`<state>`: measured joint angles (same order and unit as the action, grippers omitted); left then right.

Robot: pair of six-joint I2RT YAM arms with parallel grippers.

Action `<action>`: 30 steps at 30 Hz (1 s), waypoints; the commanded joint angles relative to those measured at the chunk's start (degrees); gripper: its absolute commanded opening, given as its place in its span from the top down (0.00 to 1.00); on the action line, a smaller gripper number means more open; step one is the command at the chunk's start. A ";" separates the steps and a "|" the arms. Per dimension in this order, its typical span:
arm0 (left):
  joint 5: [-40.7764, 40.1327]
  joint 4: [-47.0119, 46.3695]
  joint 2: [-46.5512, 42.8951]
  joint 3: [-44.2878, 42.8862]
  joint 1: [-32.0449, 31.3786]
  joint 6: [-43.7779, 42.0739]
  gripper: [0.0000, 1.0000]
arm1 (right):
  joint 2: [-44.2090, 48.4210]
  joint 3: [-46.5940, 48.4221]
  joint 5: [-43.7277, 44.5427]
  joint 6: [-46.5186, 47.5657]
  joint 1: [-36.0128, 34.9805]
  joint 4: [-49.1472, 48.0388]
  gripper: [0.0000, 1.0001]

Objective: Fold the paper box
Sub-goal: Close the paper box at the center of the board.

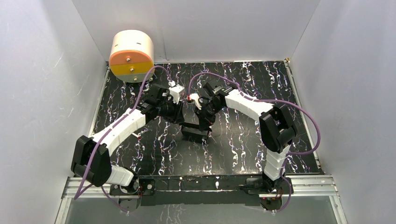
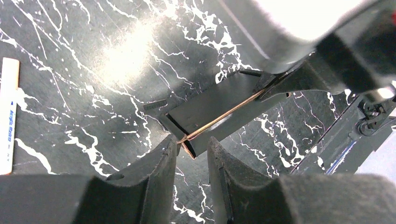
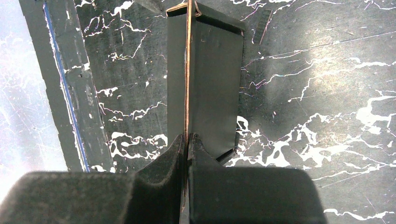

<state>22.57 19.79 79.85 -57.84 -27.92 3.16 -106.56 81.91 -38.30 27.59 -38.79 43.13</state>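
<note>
Paper box sits near the middle of the marbled tabletop, a small dark shape with both arms leaning in over it. From overhead that is about all you get: black card against black stone, the fingers lost in the tangle. Off in the far left corner stands a cream drum with an orange face, well apart from the work. The right wrist camera tells much more. There the paper box stands on edge with a panel on each side of a thin brown raw edge that runs straight away from the camera, and the right hand is pressed together on the near end of that edge, with no gap between its fingers. The left wrist camera looks along the same brown edge from the other end. The left hand has its fingers apart, and the box's corner pokes into the gap between them without being pinched. This view also shows a white strip with blue print lying flat on the tabletop, well to one side of the box.
</note>
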 commanded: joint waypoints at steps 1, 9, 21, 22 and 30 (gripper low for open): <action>3.22 1.65 -0.40 -2.35 -0.21 -4.89 0.71 | -0.47 -0.04 -0.75 0.86 -0.36 -1.21 1.00; 3.57 3.04 1.72 -3.22 -0.21 -7.63 0.70 | -0.68 -0.17 -1.33 1.14 -0.35 -1.21 1.00; 6.50 6.66 6.62 -5.49 1.19 -11.91 0.70 | -0.42 -0.76 -1.77 1.59 -0.46 -1.39 1.00; 6.49 6.86 6.98 -5.49 1.34 -12.03 0.70 | -0.40 -0.77 -1.81 1.59 -0.46 -1.39 1.00; 8.99 7.40 6.64 -5.00 1.90 -12.25 0.75 | 0.25 -1.31 -1.69 1.76 -0.47 -1.64 1.00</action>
<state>28.49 25.58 87.48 -61.87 -26.39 -7.92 -106.56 81.54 -39.13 27.99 -38.79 42.81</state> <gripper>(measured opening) 0.268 0.096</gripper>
